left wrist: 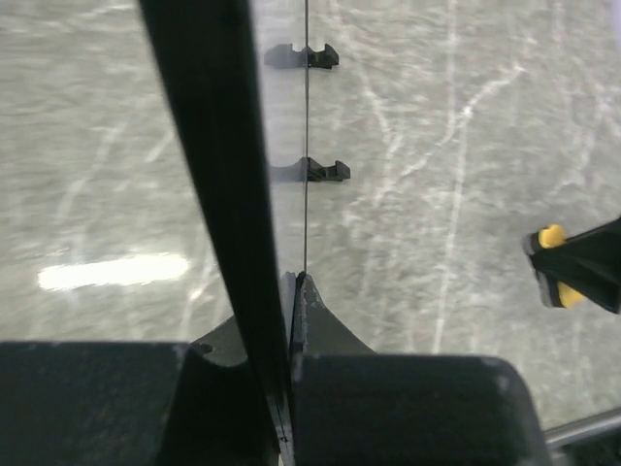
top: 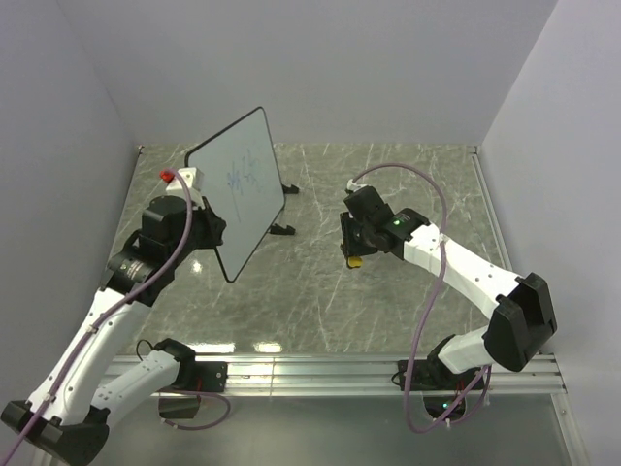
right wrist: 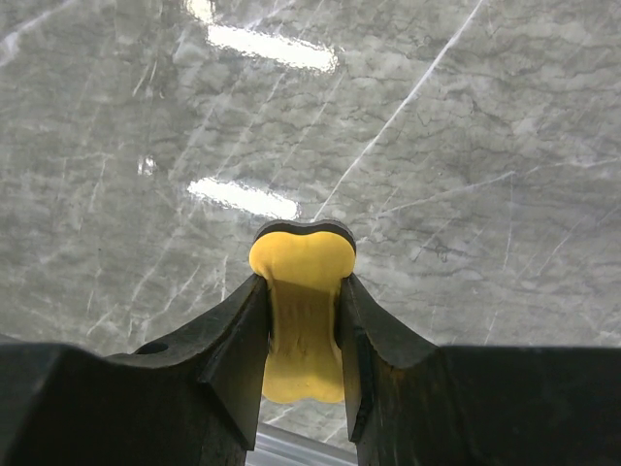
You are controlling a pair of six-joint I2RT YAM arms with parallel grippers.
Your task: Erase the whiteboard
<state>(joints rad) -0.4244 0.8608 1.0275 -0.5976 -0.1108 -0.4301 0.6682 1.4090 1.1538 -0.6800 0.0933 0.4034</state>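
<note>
The right claw (right wrist: 302, 320) pinches a yellow bone-shaped eraser (right wrist: 299, 291) at its narrow waist, one rounded end protruding forward above the grey marbled table (right wrist: 466, 146).

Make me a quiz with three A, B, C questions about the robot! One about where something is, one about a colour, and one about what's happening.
1. The whiteboard is
A) lying flat
B) held up off the table by the left tool
C) snapped in two

2. The scribbles on it are
A) red
B) blue
C) green

3. Where is the yellow eraser?
A) on the table
B) on the whiteboard
C) in the right tool

Answers:
1 B, the left tool pinches its edge and it hangs tilted above the table.
2 B, the marks look blue from above.
3 C, the right tool squeezes it from both sides.
</note>
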